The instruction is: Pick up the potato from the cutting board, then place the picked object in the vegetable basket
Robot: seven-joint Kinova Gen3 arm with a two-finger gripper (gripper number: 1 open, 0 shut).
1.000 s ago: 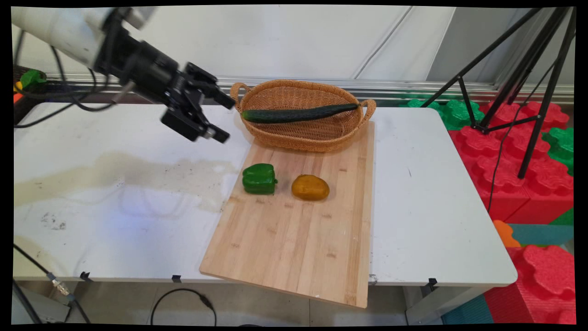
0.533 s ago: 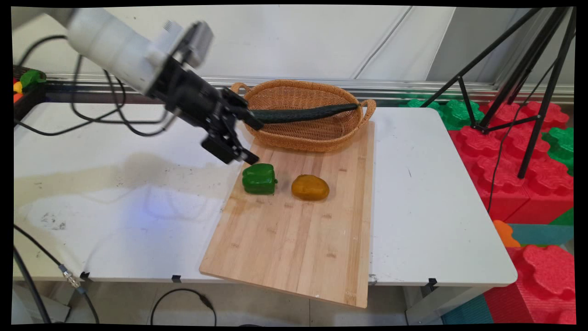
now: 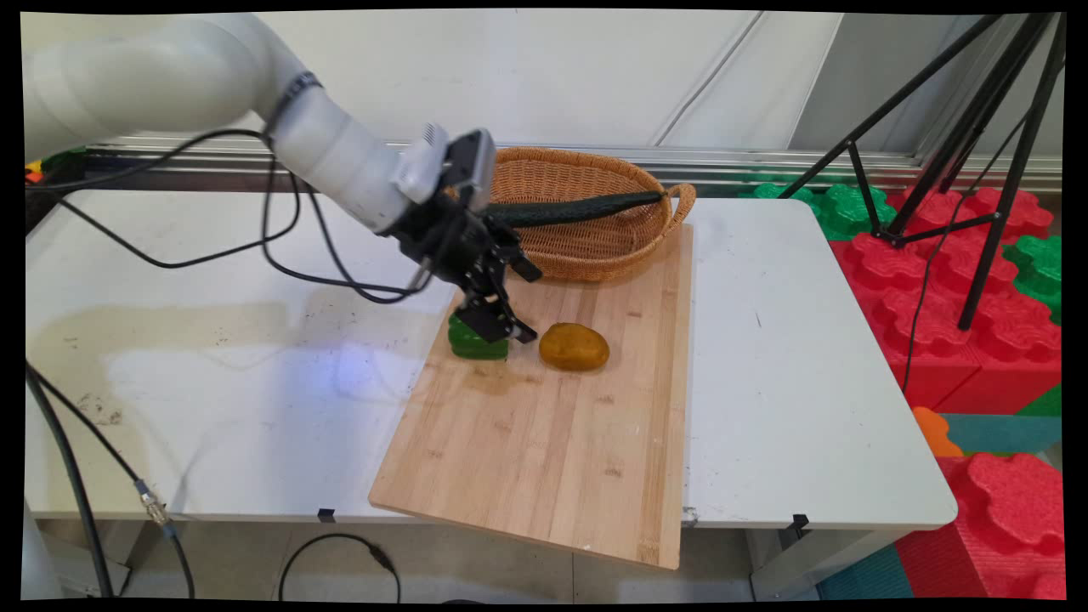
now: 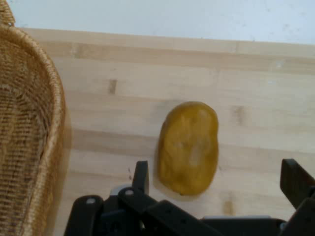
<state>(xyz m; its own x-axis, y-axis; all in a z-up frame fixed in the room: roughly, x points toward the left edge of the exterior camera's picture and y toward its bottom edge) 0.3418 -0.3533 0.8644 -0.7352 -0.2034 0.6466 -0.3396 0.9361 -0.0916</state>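
Landmark: long pale bamboo cutting board [image 3: 544, 442], lying on the white desk [image 3: 790, 365] and overhanging its near edge.
My gripper [image 3: 521, 304]: black two-finger gripper, spread wide and empty, above the board's far left part.
Nearest thing: rounded yellow-brown potato [image 3: 575, 347] on the board's far half; in the hand view it lies between my fingers [image 4: 141, 176] but off-centre, close to one of them.
Beside it: green bell pepper [image 3: 474, 343] on the board's far left edge, partly hidden under my lower finger; I cannot tell whether I touch it.
Beyond: oval woven wicker basket [image 3: 595, 246] on the board's far end, with a long dark green cucumber [image 3: 578, 208] resting across it.
Risk, potato: judged, a descent from here could strike or roll it, owing to the off-centre alignment and its rounded form.
Risk, pepper: judged, my lower finger could nudge it off the board's left edge.
Risk, basket: judged, my wrist passes close to its rim; a swing could shift it or dislodge the cucumber.
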